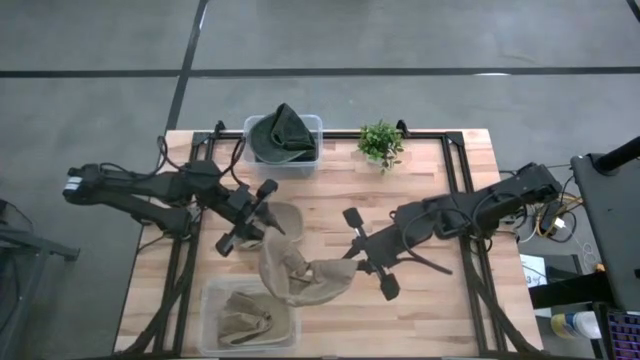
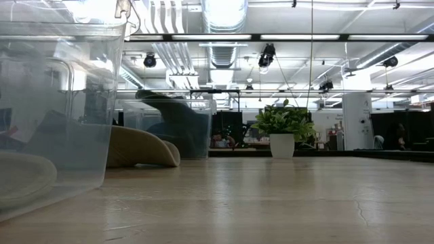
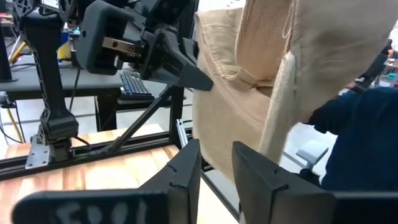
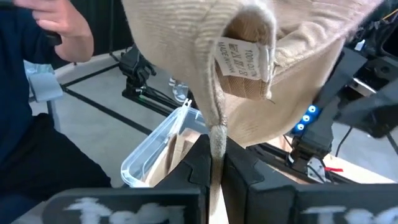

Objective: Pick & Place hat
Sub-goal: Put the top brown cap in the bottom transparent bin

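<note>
both arms are on the tan hat (image 1: 295, 268), held up off the bench (image 1: 430, 300) near its middle-front, between the far bin (image 1: 284, 140) with a dark green hat (image 1: 282, 133) in it and the near bin (image 1: 247, 315) with another tan hat (image 1: 243, 316). right gripper (image 4: 217, 163) has fingers pressed together w/ a thin edge of the fabric pinched between them, care label (image 4: 244, 60) hanging just above. left gripper (image 3: 214, 163): fingers (image 3: 186, 171) look a bit apart w/ the hat's lower edge hanging btwn/behind them, can't tell if it's actually clamping, so treat the right pinch as the only sure hold. in the high view the hat is stretched btwn the two arms, long axis running diagonal from back-left by the left gripper to front-right by the right gripper, crown side sagging toward the near bin; fabric is limp and folds on itself. my read: step is carry/lower, can't tell yet if to bin or bench. to do it well, move both arms together so the stretch doesn't pull the thin pinch out, keep the sagging part above the bin wall, centre over the spot, lower, then release one side at a time. risk: edge slipping or the brim catching the rim. small potted plant (image 1: 380, 143) at the back, well apart. a person in dark blue (image 3: 357, 143) sits off the front side of the bench.
</note>
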